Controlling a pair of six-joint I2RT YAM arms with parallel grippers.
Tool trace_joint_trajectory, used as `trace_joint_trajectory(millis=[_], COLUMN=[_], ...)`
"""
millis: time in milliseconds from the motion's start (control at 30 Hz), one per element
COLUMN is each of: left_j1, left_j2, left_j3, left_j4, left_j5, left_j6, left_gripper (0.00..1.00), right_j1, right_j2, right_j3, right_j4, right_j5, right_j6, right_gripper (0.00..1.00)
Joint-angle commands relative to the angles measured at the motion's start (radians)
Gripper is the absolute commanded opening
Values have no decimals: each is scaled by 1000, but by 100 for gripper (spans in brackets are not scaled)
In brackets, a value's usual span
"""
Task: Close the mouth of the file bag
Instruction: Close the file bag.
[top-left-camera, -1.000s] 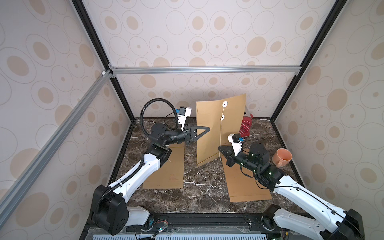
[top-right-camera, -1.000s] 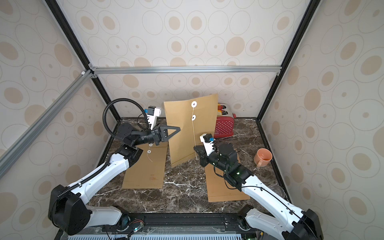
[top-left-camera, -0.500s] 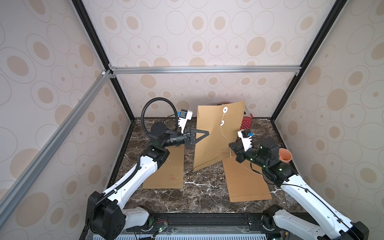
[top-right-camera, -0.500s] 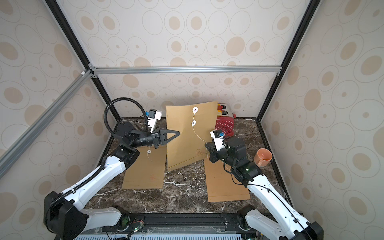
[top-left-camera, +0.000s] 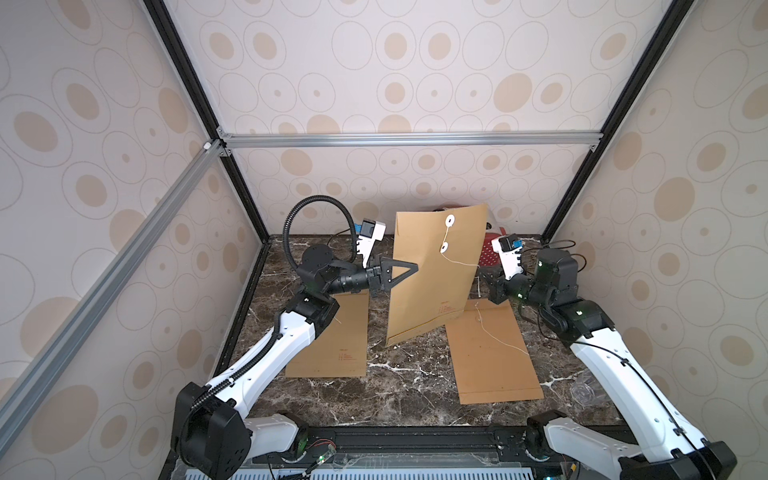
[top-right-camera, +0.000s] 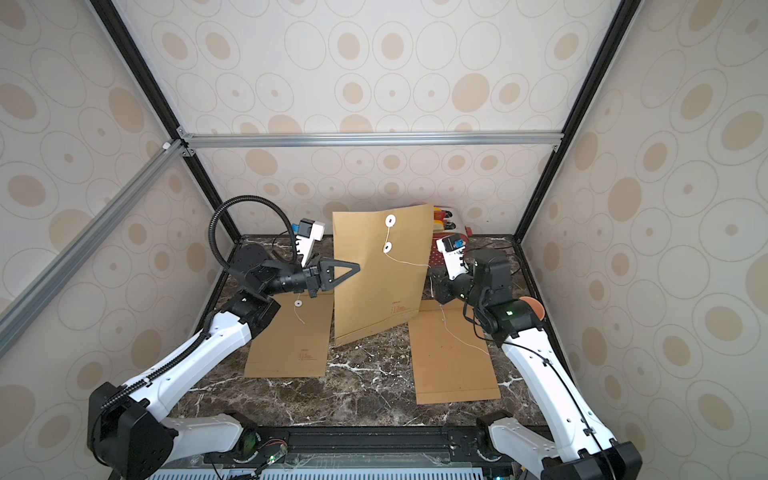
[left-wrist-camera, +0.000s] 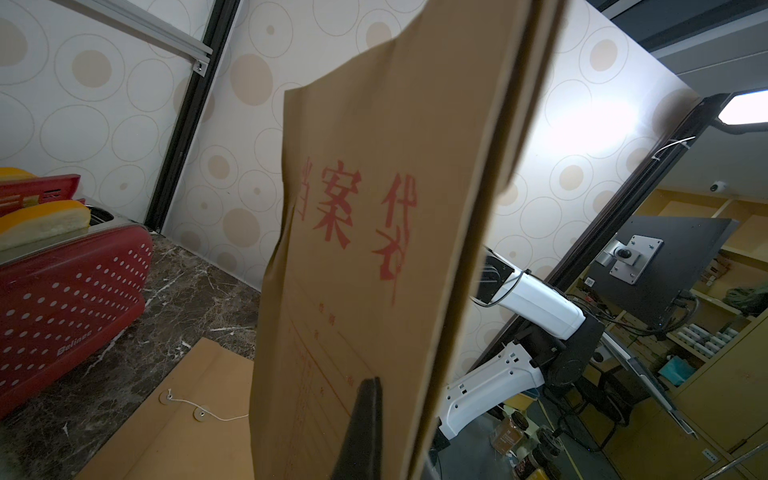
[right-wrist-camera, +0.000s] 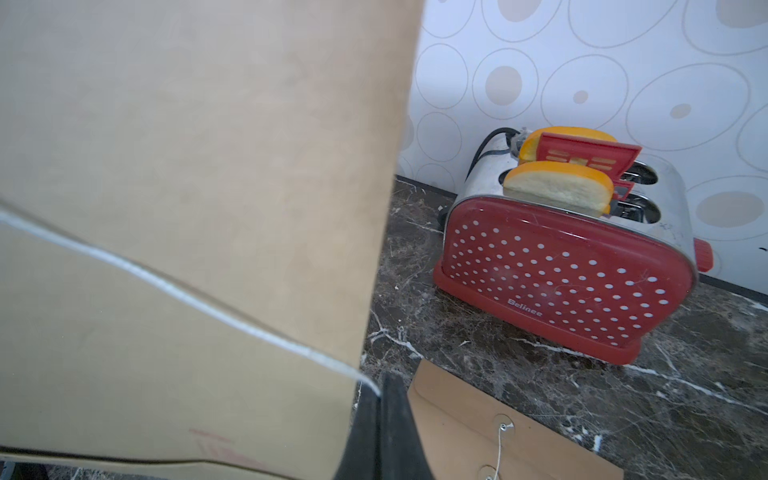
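Left pincer (top-left-camera: 412, 269) is pressed on the edge of the bag (top-left-camera: 432, 286); my right pincer (right-wrist-camera: 380, 399) pinches the string (top-left-camera: 457, 262). The bag stands between two flat bags (top-left-camera: 332, 340) over the worktop (top-left-camera: 407, 386), long axis nearly upright, mouth up. I judge winding is the step: next I must loop the taut string round the discs (top-left-camera: 444, 248).

matt paper file bag (top-left-camera: 436, 291); glossy marble table (top-left-camera: 407, 390)

Both top views are bright, evenly lit and sharp, and the wide lens stretches the walls toward the corners. The upright file bag (top-left-camera: 436, 274) throws a soft shadow on the back wall (top-left-camera: 415, 187). In the left wrist view a ceiling lamp (left-wrist-camera: 744, 109) flares white and the bag's near edge blurs. The right wrist view shows the bag soft and the toaster (right-wrist-camera: 565, 274) crisp.
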Motion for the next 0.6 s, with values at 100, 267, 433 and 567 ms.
trace_joint_trajectory(millis=[100, 267, 433, 567], left_j1=[0, -1, -1, -1], left_j2=[-11, -6, -8, -8], left_j3=[12, 14, 20, 31], left_j4=[38, 24, -16, -86], left_j5=[27, 22, 13, -3], left_j6=[4, 10, 40, 86], left_gripper=[0, 0, 0, 0], right_j1=[-45, -47, -47, -47], right_j2=[16, 18, 8, 0], right_j3=[89, 127, 139, 153], right_j4=[-56, -78, -104, -122], right_j5=[0, -4, 24, 40], right_j6=[-41, -68, -90, -98], right_gripper=[0, 0, 0, 0])
